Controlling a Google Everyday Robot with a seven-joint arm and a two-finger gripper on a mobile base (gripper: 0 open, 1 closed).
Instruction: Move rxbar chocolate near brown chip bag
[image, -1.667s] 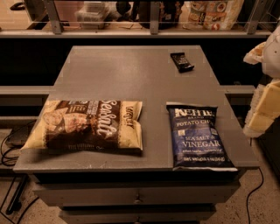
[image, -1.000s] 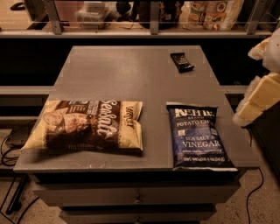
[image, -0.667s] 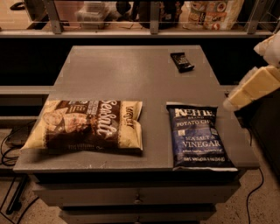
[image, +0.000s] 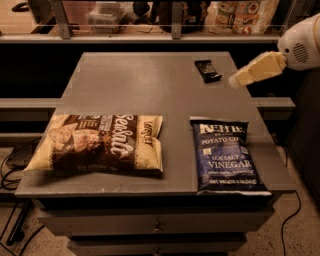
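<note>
The rxbar chocolate (image: 208, 70), a small black bar, lies flat near the far right corner of the grey table (image: 135, 85). The brown chip bag (image: 100, 143) with white "Sea Salt" script lies at the front left. My gripper (image: 236, 80) comes in from the right at the end of the cream arm. Its tip hangs above the table's right edge, just right of the bar and not touching it.
A blue Kettle salt and vinegar bag (image: 224, 156) lies at the front right, overhanging the front edge. A shelf with a rail (image: 150, 36) and assorted items runs behind the table. Cables (image: 12, 165) lie on the floor at left.
The arm has moved level from the table's right side and swung back and left toward the black bar. The bags and the bar have not moved.
</note>
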